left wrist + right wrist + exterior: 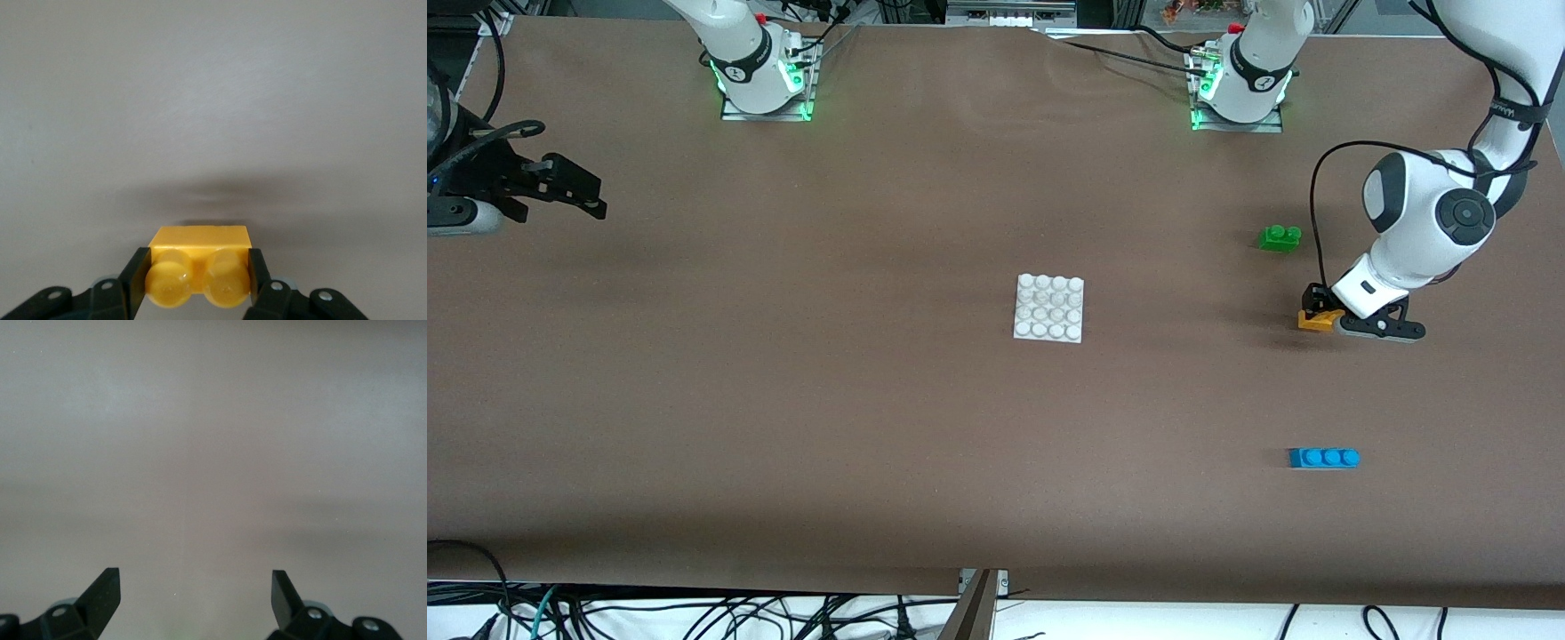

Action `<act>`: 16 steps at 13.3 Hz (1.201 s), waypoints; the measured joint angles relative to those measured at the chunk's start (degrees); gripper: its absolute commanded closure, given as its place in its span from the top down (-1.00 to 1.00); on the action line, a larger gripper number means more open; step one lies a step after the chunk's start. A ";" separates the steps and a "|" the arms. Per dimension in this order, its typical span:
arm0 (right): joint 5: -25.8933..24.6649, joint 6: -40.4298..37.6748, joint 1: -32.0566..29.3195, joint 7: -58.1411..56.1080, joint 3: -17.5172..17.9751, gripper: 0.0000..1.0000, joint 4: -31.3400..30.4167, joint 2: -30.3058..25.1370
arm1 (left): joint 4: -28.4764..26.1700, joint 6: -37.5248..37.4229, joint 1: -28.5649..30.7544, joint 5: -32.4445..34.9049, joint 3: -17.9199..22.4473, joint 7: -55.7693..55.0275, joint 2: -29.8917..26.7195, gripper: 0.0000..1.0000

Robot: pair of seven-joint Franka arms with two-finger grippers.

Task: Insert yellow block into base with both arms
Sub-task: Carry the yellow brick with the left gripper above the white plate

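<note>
L hand (1319, 313) was clamped on yellow block (1316, 321) a little above the table (871, 400); R hand (578, 191) waited, fingers apart, well off base (1049, 308).

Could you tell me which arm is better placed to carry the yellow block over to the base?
Left: the left gripper is shut on the yellow block. The right gripper waits open at the table's edge, away from the base.

Low centre of frame: yellow block (199, 268), two round studs facing the camera, clamped between the black fingers (133, 283) of the left pincer (198, 283), one at each end. Above, bare grey counter (213, 100), soft shadow just over the block.
</note>
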 measured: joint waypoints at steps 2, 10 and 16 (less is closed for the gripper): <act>0.01 -0.01 0.00 0.00 0.00 1.00 0.01 0.00 | 3.88 -7.94 0.00 0.00 -4.19 -2.09 -2.03 -0.52; 0.02 -0.20 -0.01 0.00 -0.06 1.00 0.01 0.00 | 17.44 -21.08 -0.87 0.00 -23.09 -12.79 -0.51 -0.52; 0.02 -0.63 -0.01 -0.02 -0.06 1.00 0.02 0.00 | 22.99 -21.08 -10.75 0.00 -25.69 -26.65 5.11 -0.53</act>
